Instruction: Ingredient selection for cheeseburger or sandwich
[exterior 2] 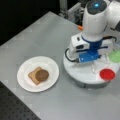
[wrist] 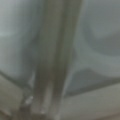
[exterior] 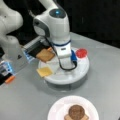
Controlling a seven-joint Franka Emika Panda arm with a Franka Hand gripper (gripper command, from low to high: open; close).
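On the white paper plate (exterior: 55, 108) (exterior 2: 24, 81) lies a brown toast square (exterior 2: 33, 75) with the dark round patty (exterior: 76, 111) (exterior 2: 42, 75) on top, forming the sandwich stack. A second toast square (exterior: 45, 55) and the yellow cheese square (exterior: 45, 71) rest on the left part of a white round stand (exterior: 62, 78) (exterior 2: 81, 75). My gripper (exterior: 64, 62) (exterior 2: 95, 67) reaches down onto the middle of that stand, right of the cheese in a front view. The hand hides its fingertips. The wrist view shows only a close grey surface.
A red disc (exterior: 81, 53) (exterior 2: 107, 74) sits on the stand's rim, and a green piece (exterior 2: 115, 56) lies beside it. The robot base (exterior: 10, 37) and some equipment stand at a front view's left. Grey tabletop surrounds the plate and stand.
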